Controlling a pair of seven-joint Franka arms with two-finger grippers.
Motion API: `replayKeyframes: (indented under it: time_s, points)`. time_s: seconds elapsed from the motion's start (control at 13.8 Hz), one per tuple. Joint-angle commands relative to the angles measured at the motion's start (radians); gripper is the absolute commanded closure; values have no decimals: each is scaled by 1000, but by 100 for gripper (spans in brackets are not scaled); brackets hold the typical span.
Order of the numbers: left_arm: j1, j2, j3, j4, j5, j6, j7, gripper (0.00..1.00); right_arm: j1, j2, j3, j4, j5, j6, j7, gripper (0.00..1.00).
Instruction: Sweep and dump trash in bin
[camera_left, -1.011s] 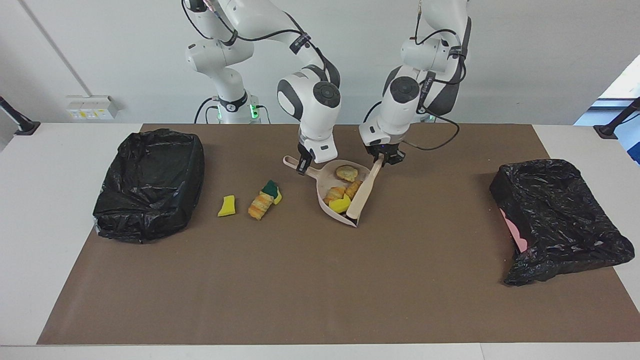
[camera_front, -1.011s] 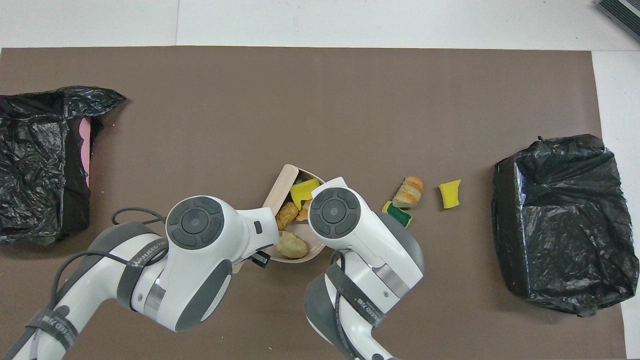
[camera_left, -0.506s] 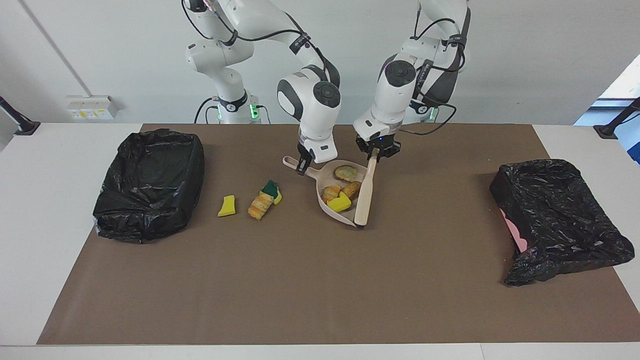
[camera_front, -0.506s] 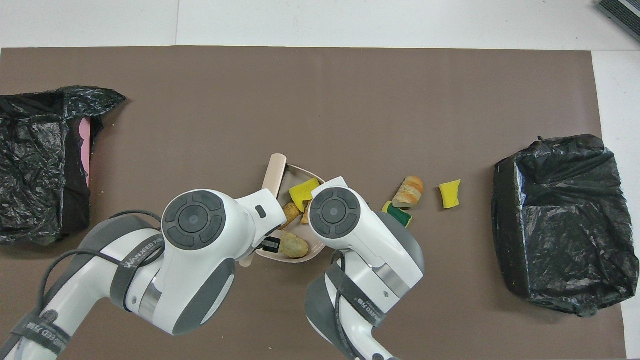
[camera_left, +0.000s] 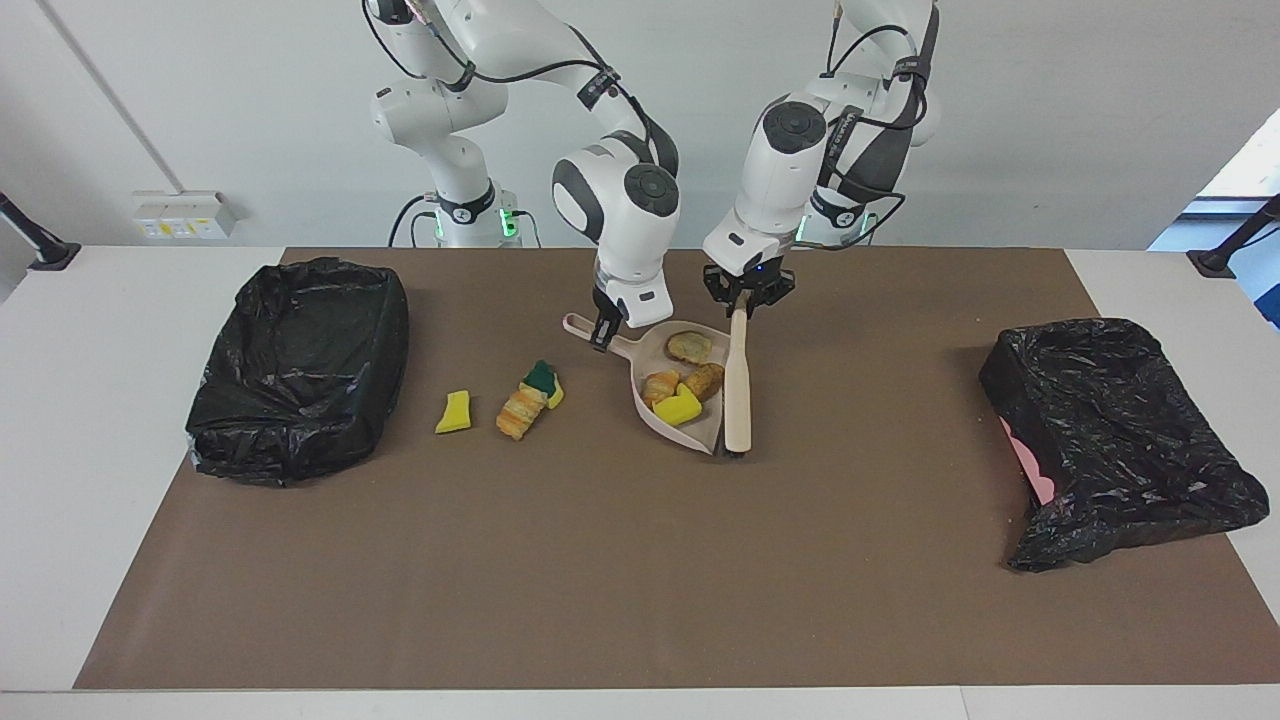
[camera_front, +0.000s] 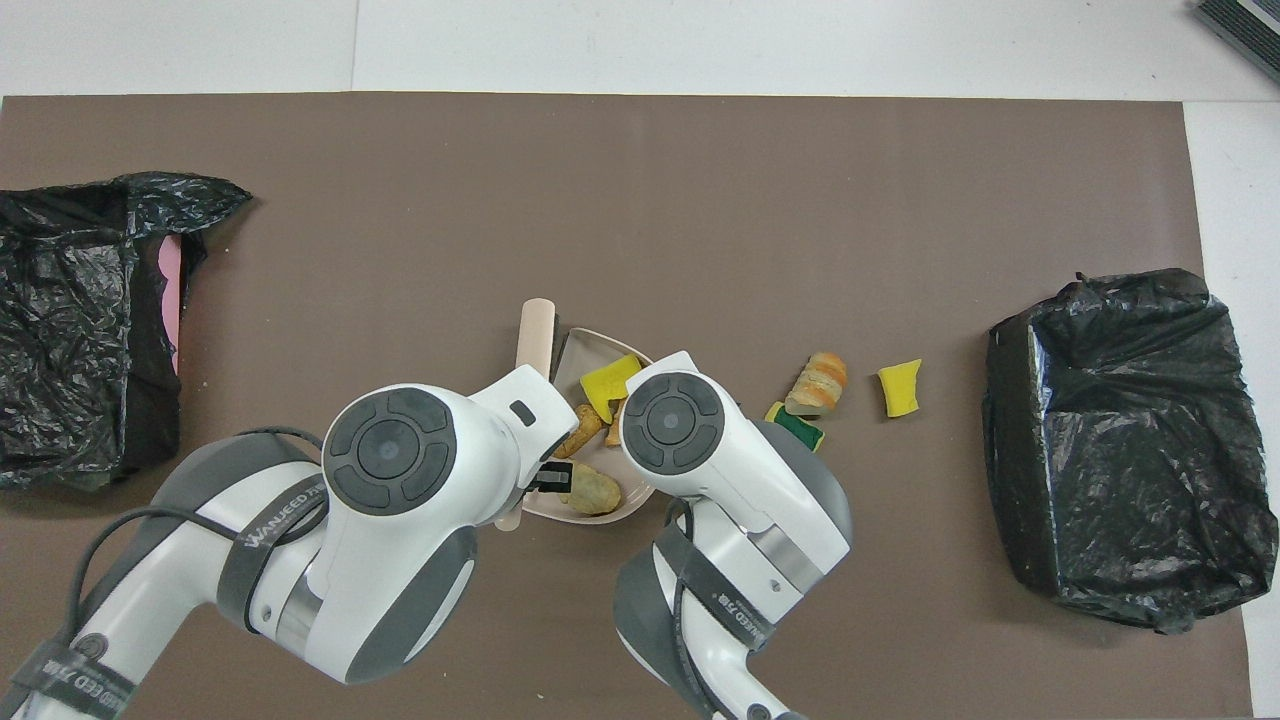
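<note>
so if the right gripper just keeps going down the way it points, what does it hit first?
The right gripper points down, jaws shut on the dustpan handle. Straight on, it would most likely drive that handle into the brown mat directly beneath; nothing else appears to lie between.

Plain white wall runs along the robots' edge of the white table, nothing fancy. A brown mat covers most of the table. A white socket box sits low on the wall just above the table, and daylight comes through a window past the table's end.
</note>
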Motion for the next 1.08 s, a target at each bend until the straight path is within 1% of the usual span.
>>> replayKeyframes:
  time_s: [0.0,0.14,0.36,0.51,0.58,0.79,1.01]
  points:
    - [-7,-26,4,-16,13,42,-21,100,-22,-20,4,-12,-38,-8,-18,100]
    - [-7,-27,4,-21,77,49,-22,100,-71,-38,5,-9,-38,-12,-51,100]
    - [-9,-38,4,-41,114,76,-79,100,-158,-69,7,-3,-36,-32,-200,100]
    - [-31,-67,4,-79,129,90,-120,100,-213,-82,9,25,-29,-72,-268,100]
    - [-51,-90,2,-110,131,104,-158,100,-238,-90,7,41,-22,-92,-318,100]
    - [-142,-157,-1,-209,131,159,-255,100,-333,-119,5,126,-15,-216,-441,100]
    - [-260,-220,-1,-297,131,175,-366,100,-452,-226,2,129,-9,-264,-504,100]
